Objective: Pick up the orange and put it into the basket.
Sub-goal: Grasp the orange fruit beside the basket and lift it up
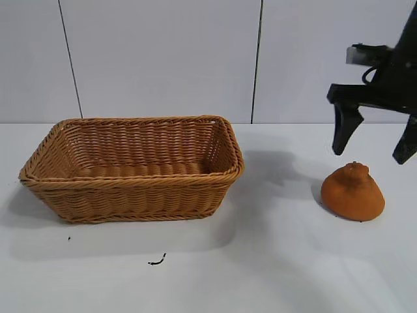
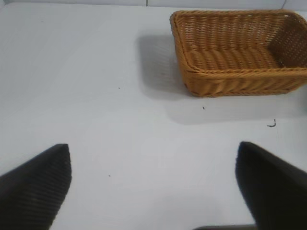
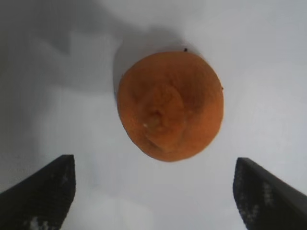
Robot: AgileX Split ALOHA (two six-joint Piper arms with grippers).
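Observation:
The orange (image 1: 353, 193) is a dull-orange cone-shaped fruit with a knobby top. It sits on the white table at the right. My right gripper (image 1: 372, 152) hangs open just above and behind it, fingers spread wide, not touching it. In the right wrist view the orange (image 3: 170, 105) lies on the table beyond the gripper (image 3: 153, 172), apart from both fingers. The tan wicker basket (image 1: 133, 189) stands at the left, with nothing visible inside. My left gripper (image 2: 153, 167) is open and empty over bare table, with the basket (image 2: 240, 79) far ahead of it.
The white table (image 1: 273, 261) runs to a pale panelled wall behind. A small dark scrap (image 1: 156, 261) lies in front of the basket. A gap of bare table separates the basket and the orange.

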